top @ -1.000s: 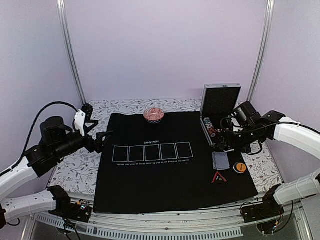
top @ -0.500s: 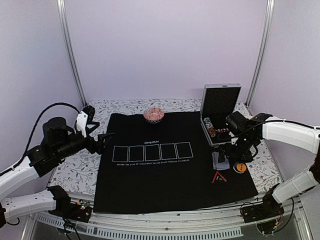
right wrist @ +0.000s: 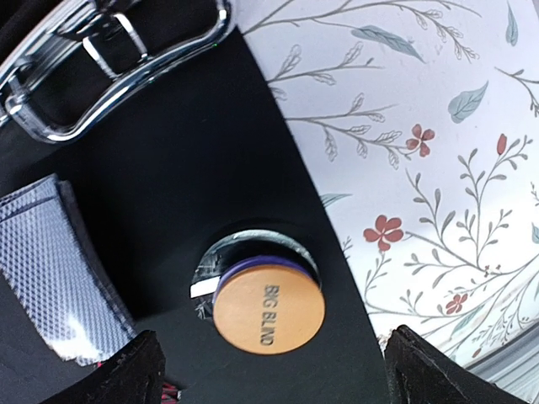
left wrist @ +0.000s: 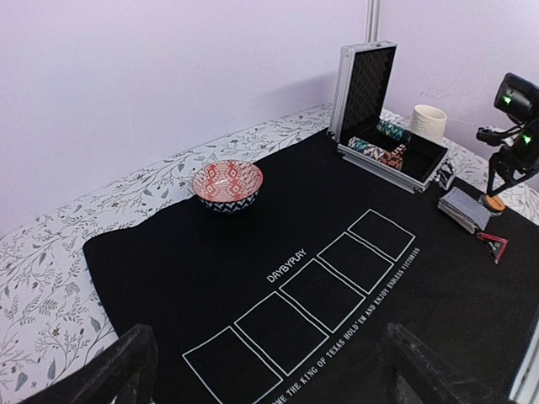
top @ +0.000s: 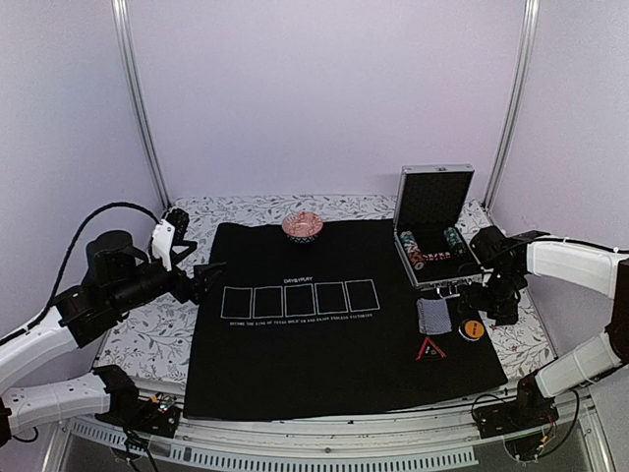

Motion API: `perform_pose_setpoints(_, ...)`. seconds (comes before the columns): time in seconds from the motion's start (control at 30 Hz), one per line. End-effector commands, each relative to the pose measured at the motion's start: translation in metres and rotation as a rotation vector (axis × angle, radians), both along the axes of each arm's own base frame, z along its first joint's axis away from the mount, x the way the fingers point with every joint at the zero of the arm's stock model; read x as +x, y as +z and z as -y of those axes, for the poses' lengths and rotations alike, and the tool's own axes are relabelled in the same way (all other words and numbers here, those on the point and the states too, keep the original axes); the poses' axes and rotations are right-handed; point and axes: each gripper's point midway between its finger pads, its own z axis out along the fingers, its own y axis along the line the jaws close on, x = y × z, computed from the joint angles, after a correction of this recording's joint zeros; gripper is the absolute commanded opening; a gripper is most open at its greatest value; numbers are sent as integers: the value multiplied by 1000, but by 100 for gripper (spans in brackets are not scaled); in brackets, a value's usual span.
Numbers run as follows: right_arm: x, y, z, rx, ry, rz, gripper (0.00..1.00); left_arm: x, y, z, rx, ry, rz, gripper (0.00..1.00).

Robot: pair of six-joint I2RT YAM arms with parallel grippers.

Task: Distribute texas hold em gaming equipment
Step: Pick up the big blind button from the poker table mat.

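Observation:
An orange "BIG BLIND" button (right wrist: 268,305) tops a small stack with a blue button and a dark one under it, near the mat's right edge (top: 473,330). My right gripper (right wrist: 282,370) hangs open just above it (top: 486,313), fingers wide on either side and touching nothing. Left of the stack lie the blue-grey playing cards (top: 433,316) (right wrist: 59,269), and the red-edged triangle (top: 430,349) lies nearer. Striped poker chips (top: 432,248) sit in the open case. My left gripper (top: 208,278) (left wrist: 274,374) hovers open over the mat's left edge.
The black mat (top: 295,364) with white rectangles covers the floral table. A red patterned bowl (top: 303,226) stands at its far edge. The silver case (top: 437,206) stands with its lid up at the back right, its latch (right wrist: 109,59) close to the stack. Behind it stands a white cup (left wrist: 429,122).
My right arm has swung from the case front down and right, over the button stack, its jaws narrowing slightly. The left arm has barely moved.

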Motion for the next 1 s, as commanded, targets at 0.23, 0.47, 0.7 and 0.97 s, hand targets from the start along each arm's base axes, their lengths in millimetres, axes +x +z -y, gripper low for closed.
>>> perform_pose_setpoints(0.23,9,-18,-1,45,6,5,87,-4,0,4,-8,-25,10,93)
perform_pose_setpoints(0.47,7,-23,-1,49,9,-5,83,-3,-1,3,-1,-17,15,93)
perform_pose_setpoints(0.7,8,-23,0,51,4,-4,75,-4,1,-1,2,-5,23,93)
perform_pose_setpoints(0.97,12,-13,0,59,-1,46,76,-1,-2,-2,15,7,21,93)
